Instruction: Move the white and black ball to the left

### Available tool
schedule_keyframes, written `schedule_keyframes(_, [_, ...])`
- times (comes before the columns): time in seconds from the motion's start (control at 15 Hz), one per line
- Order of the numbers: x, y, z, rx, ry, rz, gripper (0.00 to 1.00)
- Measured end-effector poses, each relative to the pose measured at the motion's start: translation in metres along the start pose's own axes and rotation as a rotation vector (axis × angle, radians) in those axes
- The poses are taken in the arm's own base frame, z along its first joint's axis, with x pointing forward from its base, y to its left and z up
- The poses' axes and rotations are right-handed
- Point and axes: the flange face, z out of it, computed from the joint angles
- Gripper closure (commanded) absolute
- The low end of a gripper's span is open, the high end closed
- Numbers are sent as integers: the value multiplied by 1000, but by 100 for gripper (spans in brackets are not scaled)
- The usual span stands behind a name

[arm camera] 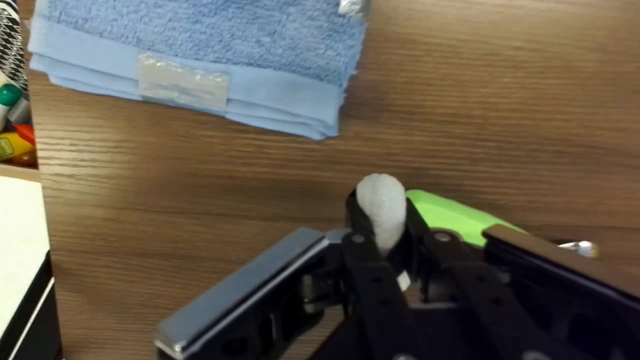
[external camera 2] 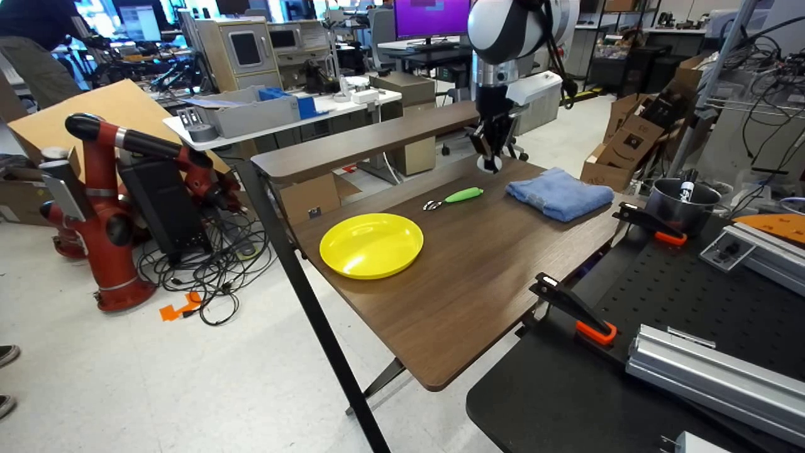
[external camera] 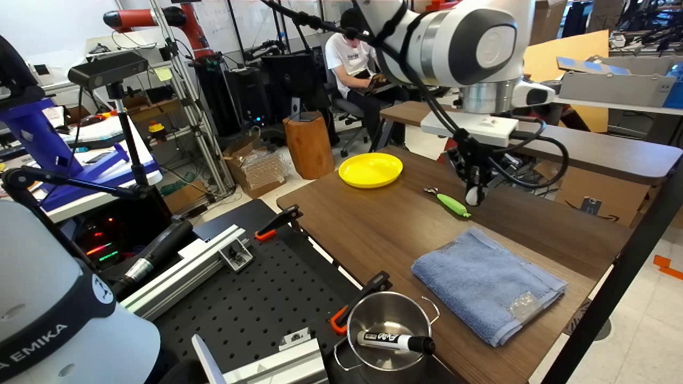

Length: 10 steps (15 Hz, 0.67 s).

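My gripper (arm camera: 382,220) is shut on the white ball, whose dark patches cannot be made out in this view. The white ball (arm camera: 384,200) bulges out between the two black fingertips in the wrist view. In an exterior view the gripper (external camera: 476,181) points down with the ball (external camera: 473,196) at its tips, above the table. In an exterior view the gripper (external camera 2: 492,148) holds the ball (external camera 2: 488,165) above the table's far part, between the green-handled tool and the blue towel. The fingers hide part of the ball.
A green-handled tool (external camera: 452,205) lies close to the gripper on the brown table (external camera: 373,224). A yellow dish (external camera 2: 371,245) and a folded blue towel (external camera 2: 560,194) lie on the table. A steel pot (external camera: 368,314) holding a marker (external camera: 392,341) stands near black clamps (external camera: 363,298).
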Motion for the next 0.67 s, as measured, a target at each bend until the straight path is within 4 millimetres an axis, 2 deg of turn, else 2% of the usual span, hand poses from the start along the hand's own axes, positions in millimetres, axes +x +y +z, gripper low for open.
schedule_keyframes(0.33, [-48, -86, -15, -7, 2, -117, 95])
schedule_keyframes(0.67, [-98, -178, -17, -68, 6, -260, 95])
